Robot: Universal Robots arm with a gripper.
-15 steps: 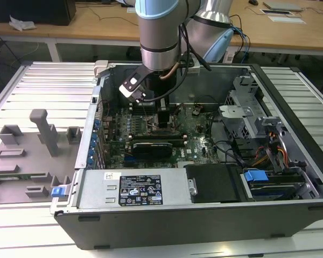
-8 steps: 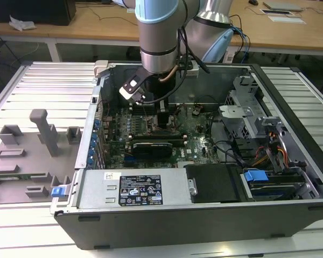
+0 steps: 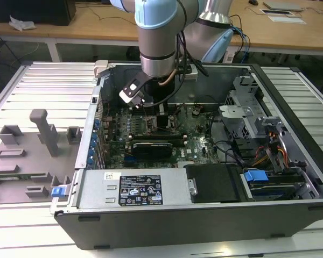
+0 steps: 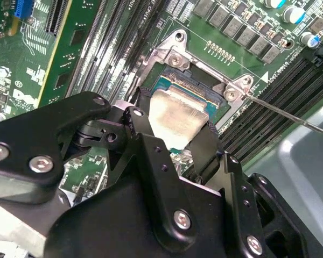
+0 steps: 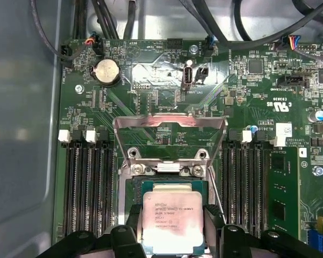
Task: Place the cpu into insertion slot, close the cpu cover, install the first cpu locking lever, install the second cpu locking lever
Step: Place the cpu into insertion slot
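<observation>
The gripper (image 4: pixel 176 122) is down inside the open computer case (image 3: pixel 204 223), its black fingers (image 5: pixel 213 215) clamped on two opposite edges of the cpu (image 5: pixel 173 223). The chip sits level, silver top up, right over the insertion slot (image 4: pixel 189 85). From where I stand I cannot tell whether it is seated or hanging just above the contacts. The cpu cover (image 5: pixel 130 124) stands swung up at the far end of the socket, so its window is clear of the chip. A thin locking lever (image 4: pixel 282 114) angles away from the socket corner.

To my eye the chip is a light, stiff little plate, and its smooth metal lid would be slippery to pinch from above. The edges are the sensible place to hold it, as the fingers do here. The contact field below looks delicate, so I'd judge any tilt or sideways scrape would do harm.
</observation>
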